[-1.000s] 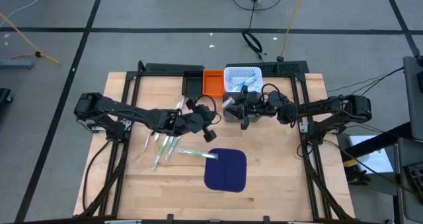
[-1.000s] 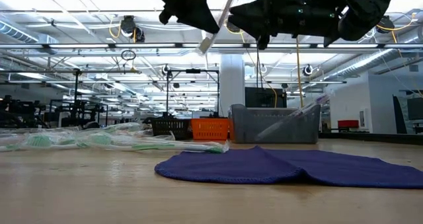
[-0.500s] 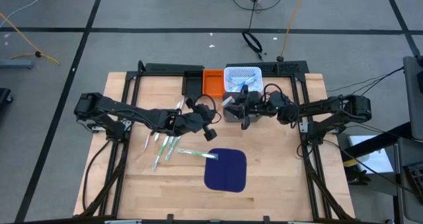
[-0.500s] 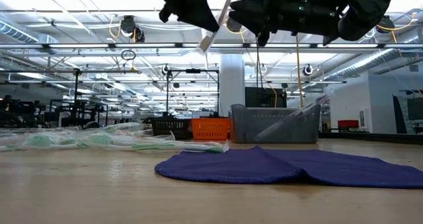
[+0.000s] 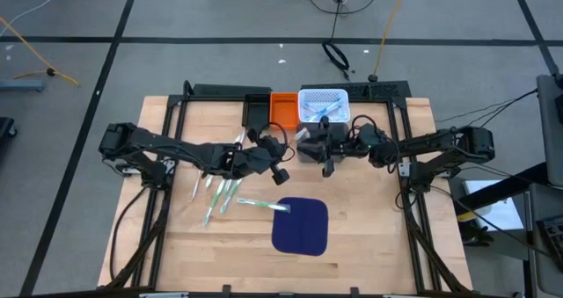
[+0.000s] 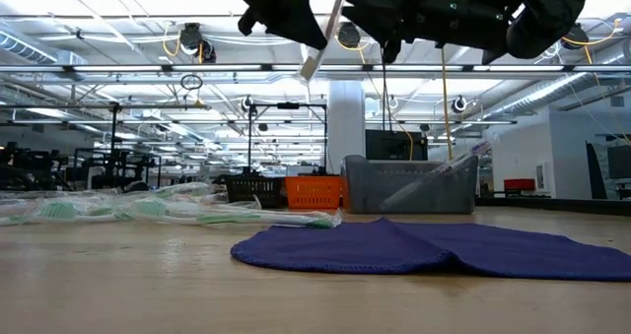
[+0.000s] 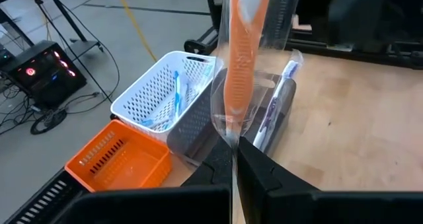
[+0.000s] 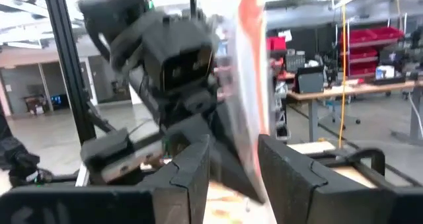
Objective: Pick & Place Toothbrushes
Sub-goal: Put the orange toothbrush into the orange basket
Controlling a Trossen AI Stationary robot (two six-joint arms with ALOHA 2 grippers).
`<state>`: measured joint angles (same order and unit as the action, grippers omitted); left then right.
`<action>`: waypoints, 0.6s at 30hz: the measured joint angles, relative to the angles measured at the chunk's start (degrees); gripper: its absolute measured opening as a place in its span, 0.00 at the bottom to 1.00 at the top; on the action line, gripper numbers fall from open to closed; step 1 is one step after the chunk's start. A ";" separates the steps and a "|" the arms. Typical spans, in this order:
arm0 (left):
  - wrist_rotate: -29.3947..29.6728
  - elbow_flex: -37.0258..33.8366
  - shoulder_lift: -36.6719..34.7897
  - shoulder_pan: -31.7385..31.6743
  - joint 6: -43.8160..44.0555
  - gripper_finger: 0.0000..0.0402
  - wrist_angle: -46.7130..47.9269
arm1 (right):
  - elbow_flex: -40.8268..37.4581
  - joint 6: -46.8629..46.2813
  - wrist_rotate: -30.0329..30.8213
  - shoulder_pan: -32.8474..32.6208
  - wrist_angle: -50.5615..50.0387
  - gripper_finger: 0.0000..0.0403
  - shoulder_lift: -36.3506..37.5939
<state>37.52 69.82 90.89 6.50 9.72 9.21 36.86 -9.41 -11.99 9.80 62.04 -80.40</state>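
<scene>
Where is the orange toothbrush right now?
The orange toothbrush, in a clear wrapper, is up in the air, clamped in the left gripper, just in front of the grey bin at the back of the table.

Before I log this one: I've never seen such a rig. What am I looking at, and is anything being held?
Two dark robot arms work over a wooden table. One camera looks straight down, one sits at table height, one rides each wrist. The left gripper is shut on an orange toothbrush in a clear wrapper, held up in the air. The right gripper faces it, fingers either side of that wrapper. More toothbrushes and a dark blue mat lie on the table; a white basket, an orange bin and a grey bin stand behind.
</scene>
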 joint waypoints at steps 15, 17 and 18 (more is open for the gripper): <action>-2.33 0.02 2.75 -0.16 -0.26 0.00 -4.12 | 0.00 2.80 4.44 0.33 0.26 0.27 0.00; -2.49 0.00 2.91 -0.15 -0.27 0.00 -3.68 | 0.00 2.78 4.46 0.35 0.22 0.21 0.00; -2.51 0.00 2.96 -0.20 -0.27 0.00 -3.72 | 0.00 3.04 4.46 0.35 0.18 0.16 0.00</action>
<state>35.01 69.82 93.85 6.31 9.45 5.49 36.86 -6.37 -7.53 10.15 62.22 -80.40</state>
